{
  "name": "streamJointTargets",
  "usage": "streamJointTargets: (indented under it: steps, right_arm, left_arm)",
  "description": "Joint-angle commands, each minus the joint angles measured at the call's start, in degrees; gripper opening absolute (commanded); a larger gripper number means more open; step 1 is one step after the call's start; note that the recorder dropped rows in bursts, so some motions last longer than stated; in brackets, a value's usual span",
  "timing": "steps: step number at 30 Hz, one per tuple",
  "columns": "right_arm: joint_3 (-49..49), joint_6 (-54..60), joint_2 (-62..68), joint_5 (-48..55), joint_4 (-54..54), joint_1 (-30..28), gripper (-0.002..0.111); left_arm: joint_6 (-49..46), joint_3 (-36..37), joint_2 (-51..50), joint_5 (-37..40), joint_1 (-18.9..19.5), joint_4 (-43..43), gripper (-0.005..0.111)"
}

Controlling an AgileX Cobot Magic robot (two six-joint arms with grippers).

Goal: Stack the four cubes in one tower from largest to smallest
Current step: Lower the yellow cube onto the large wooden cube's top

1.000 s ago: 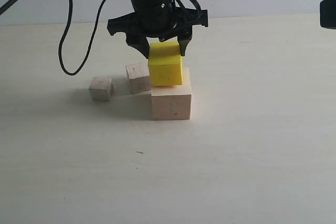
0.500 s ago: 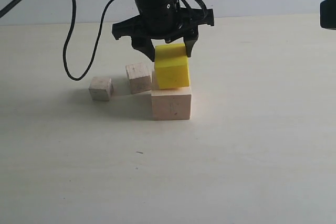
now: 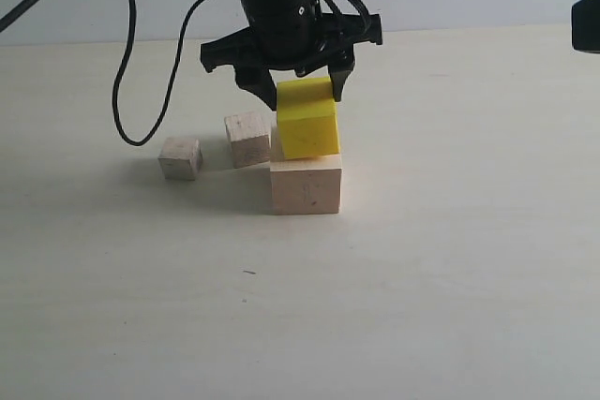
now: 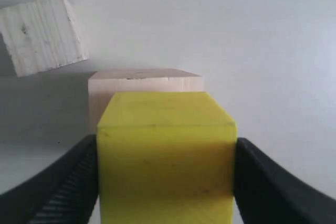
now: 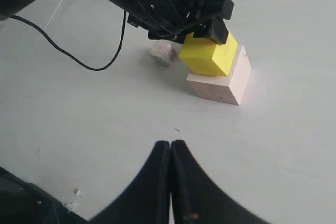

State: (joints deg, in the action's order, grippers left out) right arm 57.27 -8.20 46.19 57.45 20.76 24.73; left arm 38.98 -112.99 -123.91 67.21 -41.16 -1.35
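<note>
The large pale wood cube (image 3: 306, 186) rests on the table. The yellow cube (image 3: 307, 119) sits tilted on its top, with my left gripper (image 3: 298, 89) shut on it from above. In the left wrist view the yellow cube (image 4: 166, 156) fills the space between both black fingers, with the large wood cube (image 4: 144, 85) behind it. Two small wood cubes lie to the left: one (image 3: 247, 139) close to the large cube, the other (image 3: 180, 157) farther left. My right gripper (image 5: 170, 145) is shut and empty, well away from the cubes.
A black cable (image 3: 127, 53) loops down from the left arm over the table behind the small cubes. A dark object (image 3: 586, 21) shows at the right edge. Small paper scraps (image 5: 76, 198) lie near the right gripper.
The left gripper carried the yellow cube slightly right on the large wood cube's top; over the last half second nothing moved.
</note>
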Motion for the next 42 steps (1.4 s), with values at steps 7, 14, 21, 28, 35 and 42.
streamJointTargets:
  steps: [7, 14, 21, 28, 35, 42]
  right_arm:
    - [-0.3, 0.7, -0.2, -0.2, -0.2, -0.1, 0.000]
    - [-0.3, 0.7, -0.2, -0.2, -0.2, -0.1, 0.000]
    - [-0.3, 0.7, -0.2, -0.2, -0.2, -0.1, 0.000]
    - [-0.3, 0.7, -0.2, -0.2, -0.2, -0.1, 0.000]
    - [-0.3, 0.7, -0.2, -0.2, -0.2, -0.1, 0.000]
    - [-0.3, 0.7, -0.2, -0.2, -0.3, -0.1, 0.000]
  left_arm:
    - [0.5, -0.4, 0.3, 0.4, -0.2, 0.6, 0.000]
    - [0.9, -0.4, 0.3, 0.4, -0.2, 0.6, 0.000]
    - [1.8, -0.4, 0.3, 0.4, -0.2, 0.7, 0.000]
    - [1.9, -0.4, 0.0, 0.4, -0.2, 1.0, 0.000]
    - [1.8, -0.4, -1.7, 1.5, -0.2, 0.9, 0.000]
    - [1.8, -0.4, -1.8, 1.2, -0.2, 0.9, 0.000]
